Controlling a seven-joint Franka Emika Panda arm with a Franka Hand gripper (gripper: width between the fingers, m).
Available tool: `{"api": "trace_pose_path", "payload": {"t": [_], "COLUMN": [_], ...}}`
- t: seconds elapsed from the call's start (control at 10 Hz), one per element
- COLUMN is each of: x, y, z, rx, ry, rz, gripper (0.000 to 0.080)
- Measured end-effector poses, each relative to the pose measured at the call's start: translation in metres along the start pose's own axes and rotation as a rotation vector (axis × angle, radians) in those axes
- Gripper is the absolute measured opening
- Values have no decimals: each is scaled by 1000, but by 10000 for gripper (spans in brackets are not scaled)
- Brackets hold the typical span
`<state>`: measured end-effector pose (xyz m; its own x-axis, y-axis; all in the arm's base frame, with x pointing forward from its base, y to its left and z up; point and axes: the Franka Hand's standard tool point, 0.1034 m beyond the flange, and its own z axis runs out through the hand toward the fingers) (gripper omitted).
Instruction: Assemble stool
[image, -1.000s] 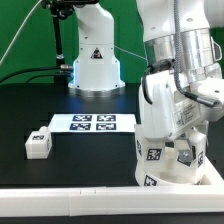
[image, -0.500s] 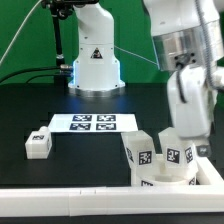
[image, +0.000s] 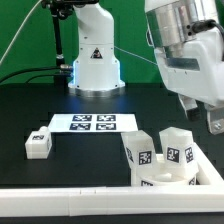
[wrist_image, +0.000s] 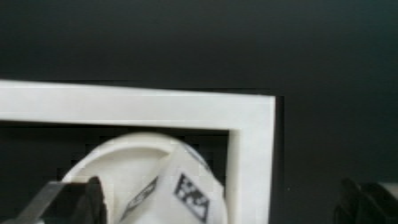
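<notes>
Two short white block legs (image: 142, 152) stand upright in the round white plastic seat (image: 160, 182) of the stool (image: 165, 168), tucked into the corner of the long white L-shaped bar (image: 70, 203) on the black bench (image: 40, 100). A third loose leg (image: 38, 143) lies well apart, beside the marker board (image: 93, 122). The jaws hang wide open and empty above the stool. Best, I'd say, to rise straight clear of both legs before crossing to the loose one. A second ago the jaws were down at a leg; now they're lifted off.
</notes>
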<state>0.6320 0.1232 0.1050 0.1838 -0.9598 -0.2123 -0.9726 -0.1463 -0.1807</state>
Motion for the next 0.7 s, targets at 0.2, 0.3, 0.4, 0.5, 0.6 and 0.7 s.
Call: {"api": "trace_pose_path", "payload": {"t": [0.2, 0.3, 0.4, 0.5, 0.6, 0.7], "x": [3, 3, 5, 4, 2, -1], "y": [-1, 0, -5, -9, -7, -3], "z": [-1, -2, -8, -12, -9, -3], "rx": [-1, -39, -48, -54, -78, -103], "ry": [6, 33, 48, 61, 63, 53], "rz": [-98, -302, -525, -688, -912, -1089], "gripper": [649, 649, 649, 649, 649, 649]}}
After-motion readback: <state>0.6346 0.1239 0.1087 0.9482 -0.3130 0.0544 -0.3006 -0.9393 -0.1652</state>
